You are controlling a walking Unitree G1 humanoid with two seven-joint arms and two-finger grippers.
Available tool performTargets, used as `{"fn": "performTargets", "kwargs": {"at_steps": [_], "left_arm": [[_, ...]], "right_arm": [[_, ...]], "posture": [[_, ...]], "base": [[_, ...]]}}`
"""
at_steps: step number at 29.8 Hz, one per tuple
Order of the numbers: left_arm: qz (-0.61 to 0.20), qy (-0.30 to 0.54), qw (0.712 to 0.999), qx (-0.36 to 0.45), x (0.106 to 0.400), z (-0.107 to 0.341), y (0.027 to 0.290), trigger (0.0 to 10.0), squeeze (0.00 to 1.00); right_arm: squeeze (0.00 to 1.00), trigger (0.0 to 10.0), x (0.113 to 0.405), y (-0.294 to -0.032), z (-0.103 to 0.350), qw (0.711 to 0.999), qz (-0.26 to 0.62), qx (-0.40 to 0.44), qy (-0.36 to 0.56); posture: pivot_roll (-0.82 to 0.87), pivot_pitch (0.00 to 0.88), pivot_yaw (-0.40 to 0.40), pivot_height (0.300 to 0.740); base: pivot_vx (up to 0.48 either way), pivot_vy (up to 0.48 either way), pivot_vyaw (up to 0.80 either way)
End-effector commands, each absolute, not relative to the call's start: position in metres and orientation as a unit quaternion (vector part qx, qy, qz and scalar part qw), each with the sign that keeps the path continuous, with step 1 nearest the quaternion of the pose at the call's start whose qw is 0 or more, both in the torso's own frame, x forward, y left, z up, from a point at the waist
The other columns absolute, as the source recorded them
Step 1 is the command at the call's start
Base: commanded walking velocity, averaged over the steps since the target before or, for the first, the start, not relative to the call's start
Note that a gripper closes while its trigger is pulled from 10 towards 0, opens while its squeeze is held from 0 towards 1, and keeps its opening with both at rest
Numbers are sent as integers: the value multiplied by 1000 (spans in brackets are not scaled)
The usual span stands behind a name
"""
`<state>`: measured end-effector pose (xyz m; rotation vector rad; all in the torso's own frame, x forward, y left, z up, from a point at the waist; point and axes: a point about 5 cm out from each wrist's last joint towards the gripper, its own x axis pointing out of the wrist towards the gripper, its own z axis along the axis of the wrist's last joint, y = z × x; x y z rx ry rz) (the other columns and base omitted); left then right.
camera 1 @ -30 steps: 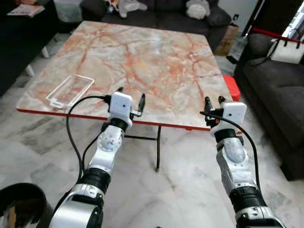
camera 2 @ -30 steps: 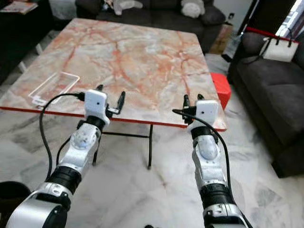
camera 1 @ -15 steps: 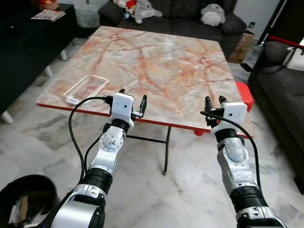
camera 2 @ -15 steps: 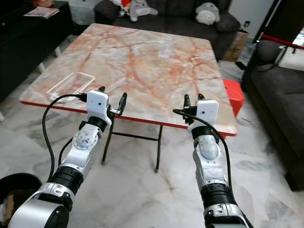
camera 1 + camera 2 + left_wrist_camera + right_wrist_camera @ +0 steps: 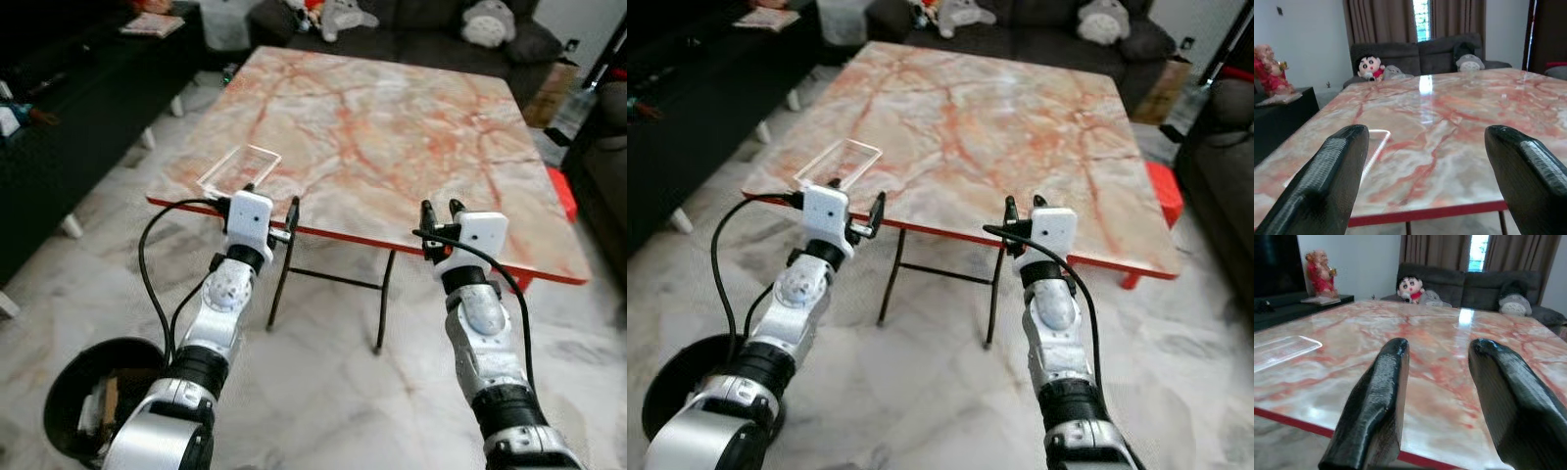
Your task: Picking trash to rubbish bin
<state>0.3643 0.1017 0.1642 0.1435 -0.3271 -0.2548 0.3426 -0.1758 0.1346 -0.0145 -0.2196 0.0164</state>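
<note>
A clear plastic tray (image 5: 240, 168) lies flat at the near left corner of the marble table (image 5: 411, 137). Just short of the table's red front edge, my left gripper (image 5: 263, 204) is held wide open with nothing in it. The tray (image 5: 1375, 144) lies just beyond its left finger (image 5: 1327, 186) in the left wrist view. My right gripper (image 5: 440, 211) hovers at the front edge further right, open and empty, and the tray (image 5: 1281, 348) is far off to its left. A black rubbish bin (image 5: 59, 387) with scraps inside stands on the floor at the lower left.
A dark low cabinet (image 5: 69, 108) runs along the left. A dark sofa with plush toys (image 5: 490, 20) sits behind the table, and a red stool (image 5: 1161, 191) stands at its right side. Black table legs (image 5: 382, 308) stand on marble floor between my arms.
The whole view has swung: the table now sits further right, and the bin and left cabinet show more. Both arms hold the same pose with their fingers unchanged.
</note>
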Motion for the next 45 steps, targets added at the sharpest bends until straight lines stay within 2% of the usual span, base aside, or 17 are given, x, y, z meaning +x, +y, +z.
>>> {"fn": "performTargets", "kwargs": {"at_steps": [1, 12, 24, 29, 38, 45], "left_arm": [[-126, -155, 976, 84, 366, 164, 106, 10000, 0], [-142, -153, 974, 90, 366, 165, 105, 10000, 0], [-107, -140, 981, 88, 370, 165, 112, 10000, 0], [-101, -139, 982, 85, 369, 163, 114, 10000, 0], [-97, -138, 982, 84, 370, 164, 113, 10000, 0], [-92, -138, 982, 84, 370, 164, 114, 10000, 0]], "right_arm": [[0, 10000, 345, -173, 138, 993, 6, -2, -116], [0, 10000, 345, -171, 135, 993, -9, 11, -114], [0, 10000, 345, -169, 133, 994, -5, 11, -112], [0, 10000, 346, -166, 136, 993, 6, -8, -115], [0, 10000, 346, -166, 136, 993, 7, -8, -118], [0, 10000, 346, -165, 137, 993, 17, -15, -118]], "posture": [[153, 59, -72, 740], [163, 63, -22, 740], [174, 79, -42, 740], [171, 81, -51, 740], [172, 78, -55, 740], [174, 71, -59, 740]], "base": [[0, 0, 0], [0, 0, 0], [0, 0, 0], [286, 0, 0], [306, 0, 760], [310, 0, 0]]}}
